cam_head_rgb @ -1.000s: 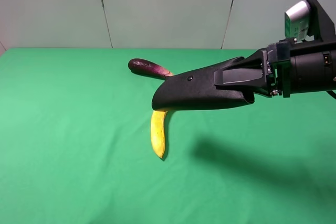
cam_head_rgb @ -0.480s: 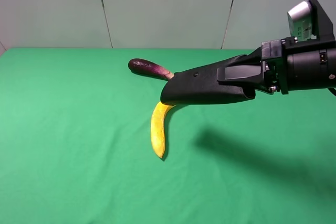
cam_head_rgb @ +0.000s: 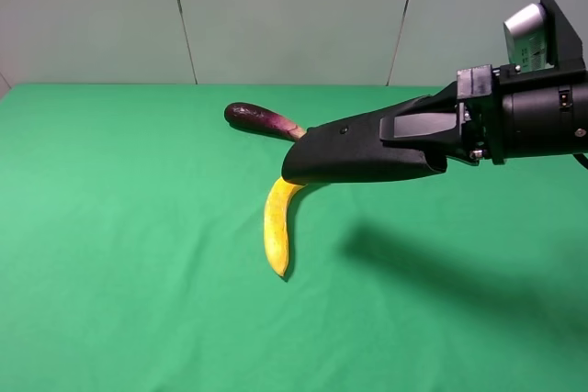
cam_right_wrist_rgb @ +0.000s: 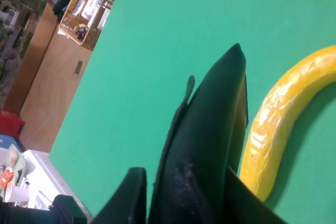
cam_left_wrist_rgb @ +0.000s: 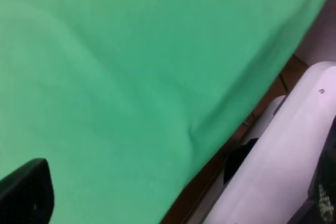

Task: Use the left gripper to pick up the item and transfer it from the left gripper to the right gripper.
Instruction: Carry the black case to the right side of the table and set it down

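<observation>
Two right fingers (cam_head_rgb: 418, 126) pinch the matte black, elongated item (cam_head_rgb: 354, 155); left fingers (cam_left_wrist_rgb: 25, 192) cannot be judged.

Bright, even light is given from overhead. In the exterior high view a broad, soft-edged shadow is thrown on the green cloth (cam_head_rgb: 138, 300) beneath the right gripper (cam_head_rgb: 393, 140) and the item (cam_head_rgb: 340, 153) — displaced slightly to the right. A thin dark shadow is seen along the banana (cam_head_rgb: 274, 227). The left wrist view is blurred throughout; the right wrist view is sharper, with pale glare on the banana's skin — the black item is rendered nearly without detail.
</observation>
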Tool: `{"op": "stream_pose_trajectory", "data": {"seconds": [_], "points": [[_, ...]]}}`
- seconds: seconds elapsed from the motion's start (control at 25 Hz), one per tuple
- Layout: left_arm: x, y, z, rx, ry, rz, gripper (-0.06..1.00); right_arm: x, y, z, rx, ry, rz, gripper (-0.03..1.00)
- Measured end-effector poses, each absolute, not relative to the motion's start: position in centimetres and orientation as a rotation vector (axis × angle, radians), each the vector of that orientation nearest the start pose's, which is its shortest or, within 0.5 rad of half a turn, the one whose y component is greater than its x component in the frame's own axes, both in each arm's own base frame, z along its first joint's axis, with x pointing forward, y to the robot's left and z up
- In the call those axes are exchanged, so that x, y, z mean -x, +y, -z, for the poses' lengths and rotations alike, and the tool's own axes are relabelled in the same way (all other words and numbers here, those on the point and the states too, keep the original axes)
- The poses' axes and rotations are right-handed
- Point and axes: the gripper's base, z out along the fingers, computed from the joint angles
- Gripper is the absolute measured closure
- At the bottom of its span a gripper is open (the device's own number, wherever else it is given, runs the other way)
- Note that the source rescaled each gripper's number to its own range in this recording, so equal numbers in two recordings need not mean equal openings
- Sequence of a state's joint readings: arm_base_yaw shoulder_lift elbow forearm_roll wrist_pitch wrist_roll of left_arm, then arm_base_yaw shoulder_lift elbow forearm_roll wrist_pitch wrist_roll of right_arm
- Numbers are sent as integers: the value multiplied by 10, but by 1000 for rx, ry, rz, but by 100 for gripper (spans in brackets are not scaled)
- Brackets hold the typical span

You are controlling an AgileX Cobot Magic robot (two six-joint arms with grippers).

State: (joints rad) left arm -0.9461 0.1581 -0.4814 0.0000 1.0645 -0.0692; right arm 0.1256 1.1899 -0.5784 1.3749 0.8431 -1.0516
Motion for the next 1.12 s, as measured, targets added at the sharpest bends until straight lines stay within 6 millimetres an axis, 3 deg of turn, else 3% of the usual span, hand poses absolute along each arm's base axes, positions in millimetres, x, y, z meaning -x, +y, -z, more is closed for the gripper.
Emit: {"op": "stream_pose_trajectory", "data": {"seconds": [0.6, 1.12], "points": [[-12, -16, -270, -951, 2071, 531, -6, -194, 92, -251, 292, 2258, -1136, 91], [-15, -5, -271, -308, 2176, 226, -6, -194, 91, -249, 315, 2271, -1118, 91]]}}
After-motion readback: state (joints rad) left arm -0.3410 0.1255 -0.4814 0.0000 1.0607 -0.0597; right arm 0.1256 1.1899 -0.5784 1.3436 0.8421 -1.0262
